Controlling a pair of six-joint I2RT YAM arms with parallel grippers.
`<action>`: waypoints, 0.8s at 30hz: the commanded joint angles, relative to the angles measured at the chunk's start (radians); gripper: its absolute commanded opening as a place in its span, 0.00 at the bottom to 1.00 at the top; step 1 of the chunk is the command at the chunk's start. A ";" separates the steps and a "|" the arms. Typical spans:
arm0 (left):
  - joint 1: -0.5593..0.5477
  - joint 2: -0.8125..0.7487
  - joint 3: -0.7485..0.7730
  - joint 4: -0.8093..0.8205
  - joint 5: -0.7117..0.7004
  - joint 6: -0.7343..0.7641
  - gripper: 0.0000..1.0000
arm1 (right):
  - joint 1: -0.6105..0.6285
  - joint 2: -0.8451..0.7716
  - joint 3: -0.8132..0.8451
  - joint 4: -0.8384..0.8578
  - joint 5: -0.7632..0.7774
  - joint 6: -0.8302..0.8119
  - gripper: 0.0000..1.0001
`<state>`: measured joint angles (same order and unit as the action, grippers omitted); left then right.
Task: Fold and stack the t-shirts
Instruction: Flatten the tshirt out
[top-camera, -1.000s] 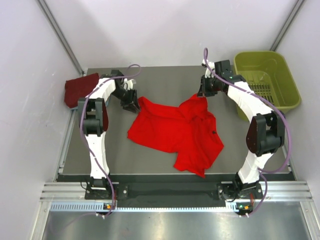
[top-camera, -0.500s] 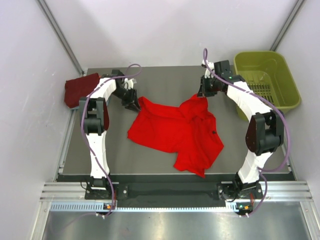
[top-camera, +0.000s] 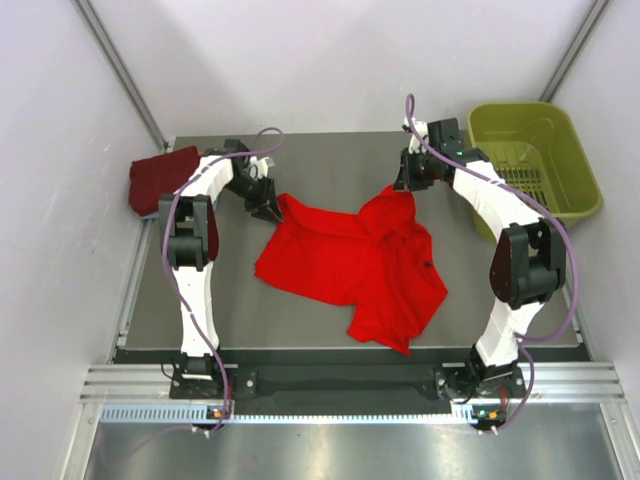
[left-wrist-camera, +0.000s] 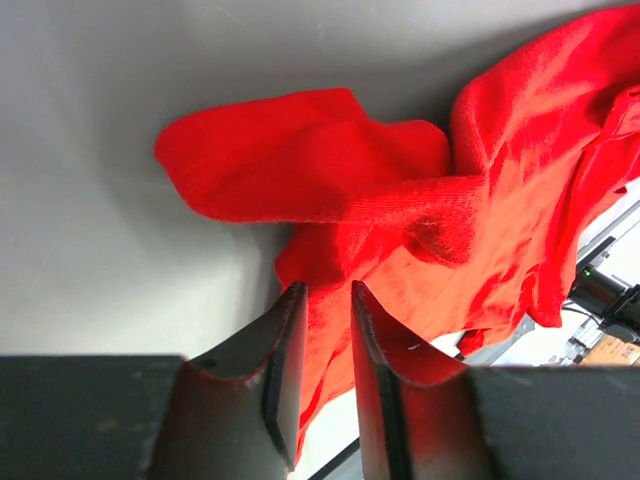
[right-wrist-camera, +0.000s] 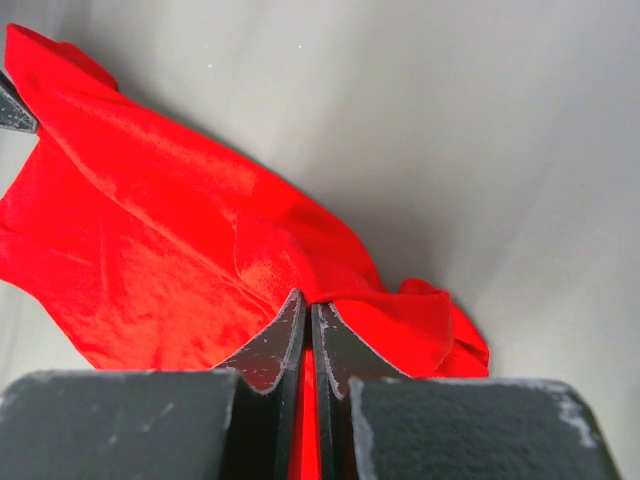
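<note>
The bright red t-shirt (top-camera: 350, 265) lies spread and rumpled across the middle of the table. My left gripper (top-camera: 268, 212) is at its far left corner. In the left wrist view the jaws (left-wrist-camera: 325, 290) stand a narrow gap apart with red cloth (left-wrist-camera: 400, 200) filling it at the tips, but they are not yet shut on that edge. My right gripper (top-camera: 405, 190) is at the far right corner. Its jaws (right-wrist-camera: 308, 300) are shut tight on a pinch of the red cloth (right-wrist-camera: 150, 230). A folded dark maroon t-shirt (top-camera: 160, 178) sits at the far left edge.
The olive-green plastic basket (top-camera: 575, 190) stands off the table's far right corner, beside my right arm. White walls close in the left, back and right sides. The table (top-camera: 330, 165) is dark grey.
My left gripper's jaws have narrowed onto the shirt's corner. Both arms and the shirt have hardly moved.
</note>
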<state>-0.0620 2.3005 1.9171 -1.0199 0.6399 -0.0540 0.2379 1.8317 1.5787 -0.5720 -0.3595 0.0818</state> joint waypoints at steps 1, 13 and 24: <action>-0.007 0.010 0.023 0.021 0.038 -0.001 0.29 | 0.003 -0.006 0.049 0.024 0.008 0.001 0.00; -0.012 0.014 0.019 0.026 0.000 -0.006 0.37 | 0.005 -0.012 0.046 0.031 0.010 -0.001 0.00; -0.012 0.030 0.034 0.029 -0.006 0.002 0.20 | 0.005 -0.022 0.037 0.034 0.014 -0.001 0.00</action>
<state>-0.0719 2.3341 1.9171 -1.0145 0.6285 -0.0608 0.2382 1.8324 1.5787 -0.5686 -0.3565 0.0818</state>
